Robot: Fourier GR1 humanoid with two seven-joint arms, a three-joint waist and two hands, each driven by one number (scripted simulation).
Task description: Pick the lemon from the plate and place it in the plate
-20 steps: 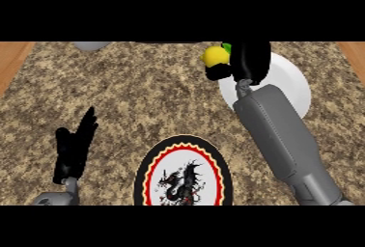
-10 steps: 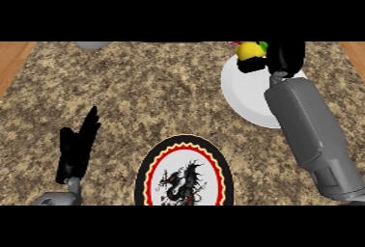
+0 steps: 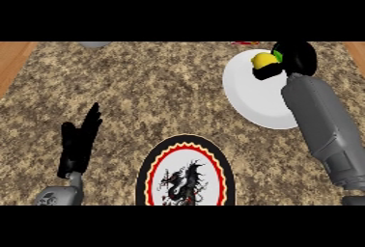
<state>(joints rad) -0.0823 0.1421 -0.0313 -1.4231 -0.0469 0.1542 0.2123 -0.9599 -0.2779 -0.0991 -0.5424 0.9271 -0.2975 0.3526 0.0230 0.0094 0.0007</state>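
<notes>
Right hand [image 3: 291,59] curled around the lemon [image 3: 264,59] above the white plate [image 3: 251,94]; lowering it onto that plate looked safest.

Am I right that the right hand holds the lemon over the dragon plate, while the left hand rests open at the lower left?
Not quite. In the head view the right hand, fingers curled round the lemon, is over the white plate, not the dragon plate. The rest is right: the left hand rests open at the lower left.

Grey forearms, black left hand [image 3: 78,140], right hand [image 3: 296,58]
</notes>
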